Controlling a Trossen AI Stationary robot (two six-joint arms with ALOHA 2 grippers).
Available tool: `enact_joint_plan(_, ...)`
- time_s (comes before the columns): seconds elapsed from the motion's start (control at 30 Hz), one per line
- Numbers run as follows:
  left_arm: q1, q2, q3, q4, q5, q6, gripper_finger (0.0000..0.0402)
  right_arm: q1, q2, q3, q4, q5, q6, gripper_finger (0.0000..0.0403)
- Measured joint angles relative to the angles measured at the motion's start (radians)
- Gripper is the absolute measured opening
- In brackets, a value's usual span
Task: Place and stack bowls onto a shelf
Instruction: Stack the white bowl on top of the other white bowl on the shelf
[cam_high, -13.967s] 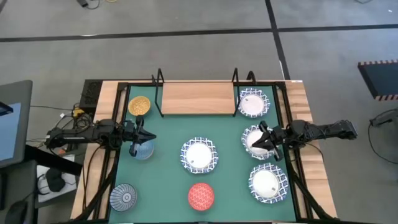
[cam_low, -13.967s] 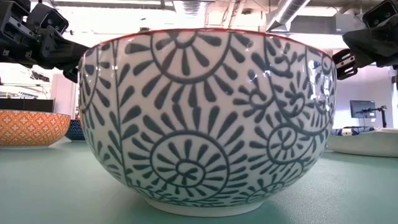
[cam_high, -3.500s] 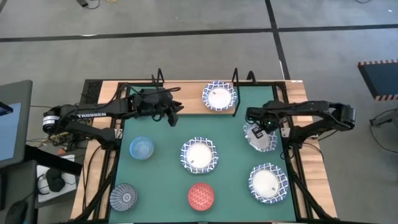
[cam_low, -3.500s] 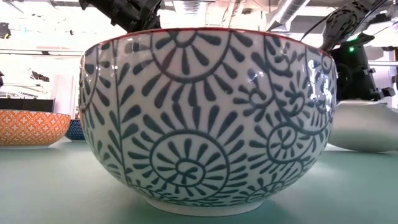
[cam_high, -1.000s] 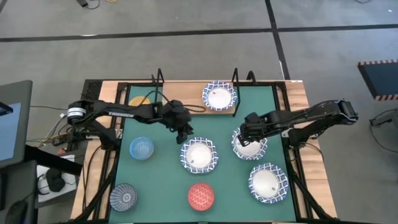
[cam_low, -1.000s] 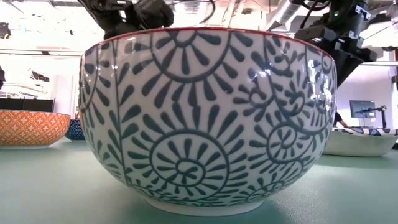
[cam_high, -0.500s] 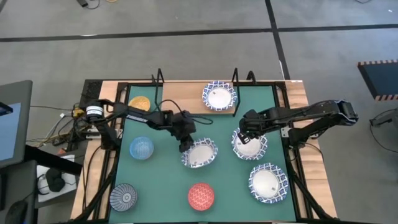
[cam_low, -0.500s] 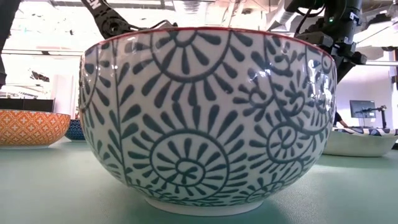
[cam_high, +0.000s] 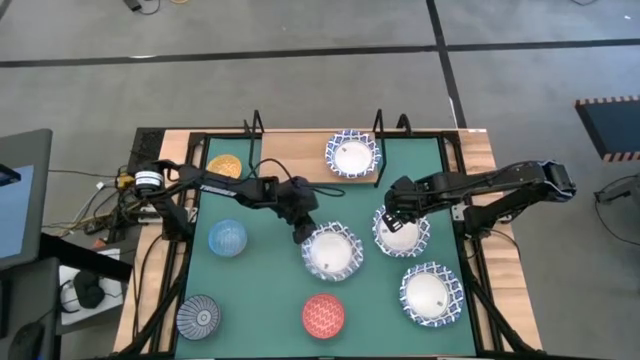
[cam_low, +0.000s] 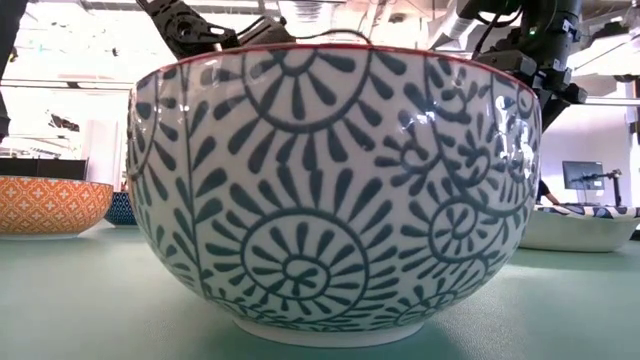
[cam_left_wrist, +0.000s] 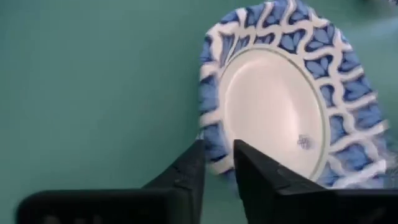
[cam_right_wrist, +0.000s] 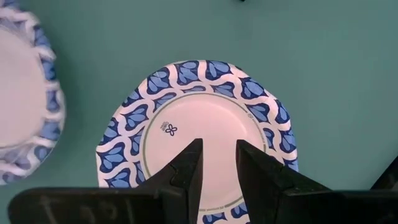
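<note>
My left gripper (cam_high: 304, 228) is partly open at the centre white bowl with a blue lattice rim (cam_high: 333, 250), which shows tilted in the left wrist view (cam_left_wrist: 280, 106). My right gripper (cam_high: 399, 207) hangs, narrowly open, above another white bowl (cam_high: 400, 233) that sits flat on the green mat (cam_right_wrist: 193, 137). A third white bowl (cam_high: 352, 153) rests on the wooden shelf (cam_high: 295, 160); the yellow bowl sits on the mat to the shelf's left. The fourth white bowl (cam_high: 430, 293), the red (cam_high: 323, 314), light blue (cam_high: 228, 238) and grey-blue patterned (cam_high: 198, 316) bowls stand on the mat. My left gripper has its two fingers parted at the centre white bowl's rim (cam_left_wrist: 214, 146), on the bowl's left side. The fingers come from the table's left, slanting down. The bowl is not gripped; whether its base is flat on the mat, I cannot tell.
Black wire uprights (cam_high: 256, 125) stand at the shelf's ends. A black frame (cam_high: 190, 230) borders the mat (cam_high: 265, 290) on both sides. The red-rimmed patterned bowl (cam_low: 330, 190) fills the low view. Open mat lies between the light blue and red bowls.
My left gripper came down from beside the shelf to the centre white bowl and reached its left rim. The bowl tipped up, then shifted a little toward the table's right. The bowl under my right gripper stayed flat on the mat.
</note>
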Motion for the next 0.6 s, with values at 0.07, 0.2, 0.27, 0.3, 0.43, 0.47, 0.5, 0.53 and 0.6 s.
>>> enact_joint_plan(0.07, 0.000, 0.000, 0.012, -0.001, -0.001, 0.000, 0.0103, 0.000, 0.000, 0.000, 0.002, 0.000, 0.000, 0.0123)
enact_joint_plan(0.2, 0.001, 0.001, 0.018, 0.005, -0.048, -0.005, 0.0162, 0.001, 0.000, 0.000, 0.003, -0.002, 0.000, 0.0123)
enact_joint_plan(0.27, 0.000, 0.005, 0.018, -0.003, -0.082, -0.006, 0.0186, 0.002, 0.000, 0.000, 0.004, -0.002, 0.000, 0.0123)
enact_joint_plan(0.3, 0.000, 0.005, 0.016, -0.010, -0.092, -0.006, 0.0194, 0.002, 0.000, 0.000, 0.006, -0.002, 0.000, 0.0123)
enact_joint_plan(0.43, -0.002, 0.016, 0.011, -0.009, -0.090, 0.015, 0.0210, 0.002, 0.000, 0.000, 0.026, -0.002, 0.000, 0.0123)
enact_joint_plan(0.47, -0.003, 0.019, 0.011, -0.013, -0.080, 0.015, 0.0210, 0.002, 0.000, 0.000, 0.031, -0.002, 0.000, 0.0123)
enact_joint_plan(0.5, -0.006, 0.025, 0.010, -0.015, -0.063, 0.015, 0.0209, 0.002, 0.000, 0.000, 0.036, -0.002, 0.000, 0.0123)
enact_joint_plan(0.53, -0.012, 0.034, 0.010, -0.001, -0.047, 0.016, 0.0206, 0.002, 0.000, 0.000, 0.042, -0.002, 0.000, 0.0123)
enact_joint_plan(0.6, -0.025, 0.056, 0.012, 0.007, -0.026, 0.010, 0.0195, 0.002, 0.000, 0.000, 0.052, -0.002, 0.000, 0.0123)
